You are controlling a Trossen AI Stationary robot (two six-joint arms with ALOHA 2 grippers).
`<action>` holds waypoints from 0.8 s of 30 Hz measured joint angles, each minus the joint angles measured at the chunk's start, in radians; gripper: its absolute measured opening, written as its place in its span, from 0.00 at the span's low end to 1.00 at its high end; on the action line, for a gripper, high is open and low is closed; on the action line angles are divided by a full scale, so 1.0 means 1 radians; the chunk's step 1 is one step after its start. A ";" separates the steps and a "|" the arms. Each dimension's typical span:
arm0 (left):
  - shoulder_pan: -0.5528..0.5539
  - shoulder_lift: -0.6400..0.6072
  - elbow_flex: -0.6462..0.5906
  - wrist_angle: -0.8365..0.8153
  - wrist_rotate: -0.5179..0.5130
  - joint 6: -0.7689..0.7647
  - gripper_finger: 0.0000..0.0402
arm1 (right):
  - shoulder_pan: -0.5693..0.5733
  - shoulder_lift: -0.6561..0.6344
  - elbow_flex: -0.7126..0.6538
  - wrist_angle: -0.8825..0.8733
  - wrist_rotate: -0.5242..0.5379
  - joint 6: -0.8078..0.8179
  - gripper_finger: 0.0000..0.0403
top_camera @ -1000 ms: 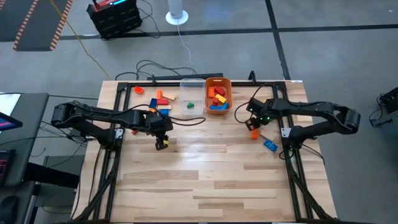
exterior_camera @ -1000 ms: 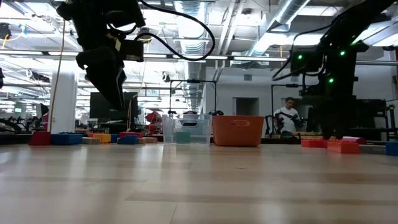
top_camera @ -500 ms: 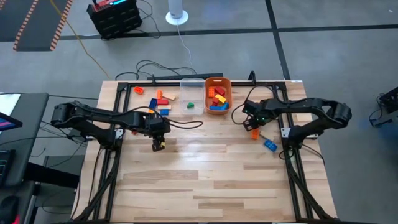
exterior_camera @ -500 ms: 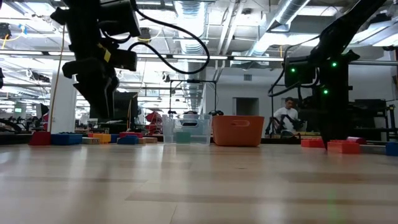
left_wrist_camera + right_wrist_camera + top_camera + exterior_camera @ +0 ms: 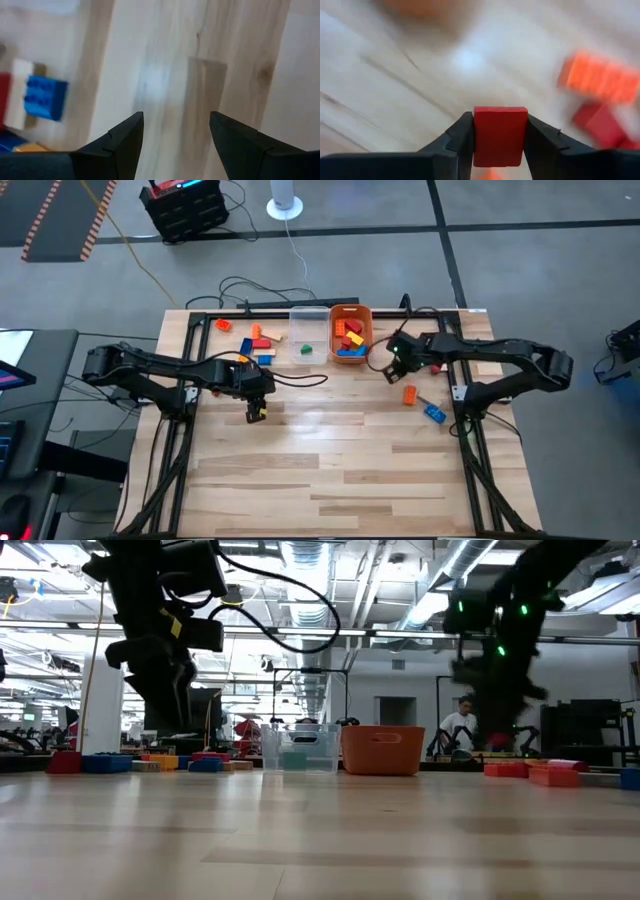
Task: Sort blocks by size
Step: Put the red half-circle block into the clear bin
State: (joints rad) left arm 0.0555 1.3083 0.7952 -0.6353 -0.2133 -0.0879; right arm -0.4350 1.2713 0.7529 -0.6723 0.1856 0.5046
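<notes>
My right gripper (image 5: 392,366) hangs above the table, just right of the orange tub (image 5: 351,311), and is shut on a red block (image 5: 500,134). My left gripper (image 5: 257,412) is open and empty above bare wood at centre left; its fingers (image 5: 125,137) stand apart, with a blue block (image 5: 46,98) off to one side. Several blocks (image 5: 258,340) lie on the table left of the clear tub (image 5: 309,320). An orange block (image 5: 409,394) and a blue block (image 5: 434,413) lie on the table at the right. The orange tub holds several blocks. My right gripper pinches the red block by two opposite sides (image 5: 476,135) between its two fingers. The fingers point down from above. The block is lifted clear of the table.
The clear tub holds one green block (image 5: 306,350). The two tubs stand side by side at the far middle. The dark frame rails (image 5: 470,430) run along the table's left and right sides. Open wood spreads over the near half (image 5: 330,470).
My right gripper has risen from the table with the red block and gone toward the orange tub, leaving the orange block on the table. My left gripper has barely moved and stays open.
</notes>
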 joint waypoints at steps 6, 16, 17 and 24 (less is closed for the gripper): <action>0.000 0.000 0.000 0.082 -0.052 0.029 0.55 | 0.070 -0.024 0.097 0.342 -0.042 -0.164 0.39; 0.001 -0.013 0.000 0.181 -0.133 0.096 0.55 | 0.094 0.293 0.285 0.672 -0.117 -0.332 0.40; 0.004 -0.022 0.000 0.176 -0.133 0.097 0.55 | 0.091 0.333 0.318 0.672 -0.118 -0.345 0.40; 0.054 -0.116 0.000 0.081 -0.135 0.090 0.55 | 0.069 0.570 0.530 0.639 -0.153 -0.403 0.46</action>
State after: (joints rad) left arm 0.1091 1.1919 0.7952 -0.5543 -0.3485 0.0025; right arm -0.3661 1.8417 1.2829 -0.0333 0.0324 0.1018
